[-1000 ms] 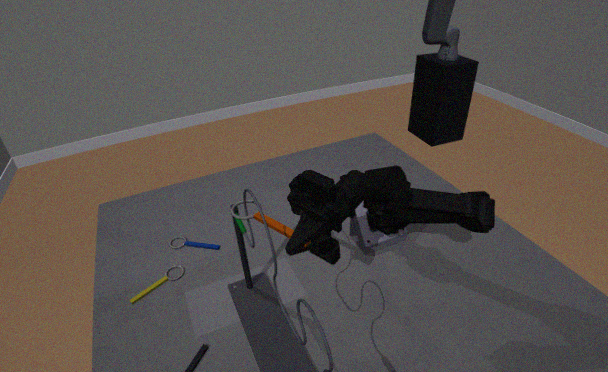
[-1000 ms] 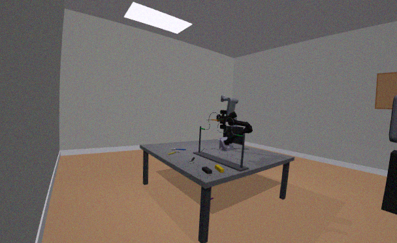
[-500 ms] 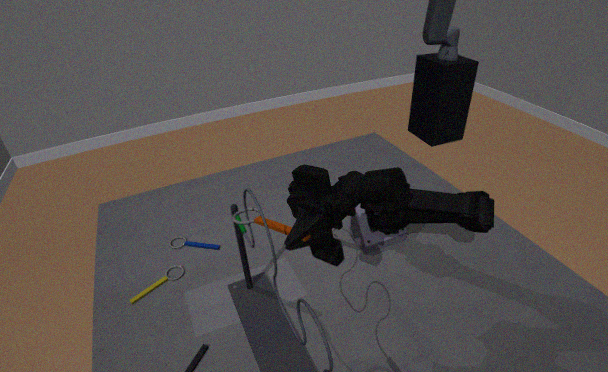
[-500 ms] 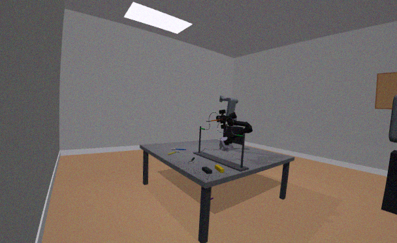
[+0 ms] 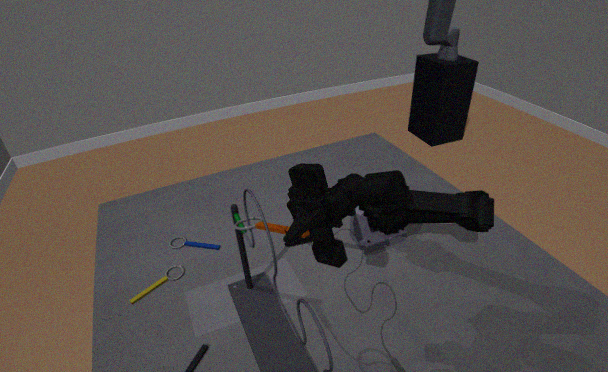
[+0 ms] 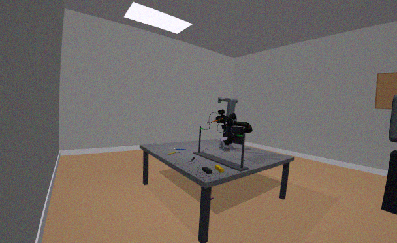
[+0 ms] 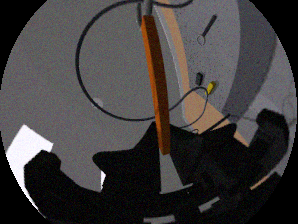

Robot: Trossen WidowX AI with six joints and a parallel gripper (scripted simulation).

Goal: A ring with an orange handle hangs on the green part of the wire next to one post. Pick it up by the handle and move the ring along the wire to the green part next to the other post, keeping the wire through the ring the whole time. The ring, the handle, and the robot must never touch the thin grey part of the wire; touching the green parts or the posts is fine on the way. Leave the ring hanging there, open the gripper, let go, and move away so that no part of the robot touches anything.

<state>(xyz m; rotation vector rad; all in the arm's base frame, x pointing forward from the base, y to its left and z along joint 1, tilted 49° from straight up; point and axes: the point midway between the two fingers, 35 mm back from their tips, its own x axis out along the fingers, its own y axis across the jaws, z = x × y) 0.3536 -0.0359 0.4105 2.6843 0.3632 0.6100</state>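
Observation:
The ring (image 5: 246, 219) (image 6: 208, 123) appears to surround the grey wire (image 5: 274, 250) (image 7: 77, 60), a little above the green part (image 5: 239, 220) (image 6: 202, 129) by one post (image 5: 244, 255) (image 6: 200, 140). Whether ring and wire touch cannot be told. My gripper (image 5: 295, 234) (image 7: 157, 123) is shut on the orange handle (image 5: 271, 228) (image 6: 215, 121) (image 7: 157, 80), which points away from the fingers towards the ring. The other green part (image 6: 239, 135) is by the other post (image 6: 243, 150). The ring is mostly hidden at the wrist view's top edge.
The wire's loops rise above the dark base (image 5: 274, 320) (image 6: 218, 159), close to my gripper. A blue-handled ring (image 5: 202, 245) and a yellow-handled ring (image 5: 149, 290) lie on the table. A black block (image 6: 207, 170) and a yellow block (image 6: 219, 168) lie near its front corner.

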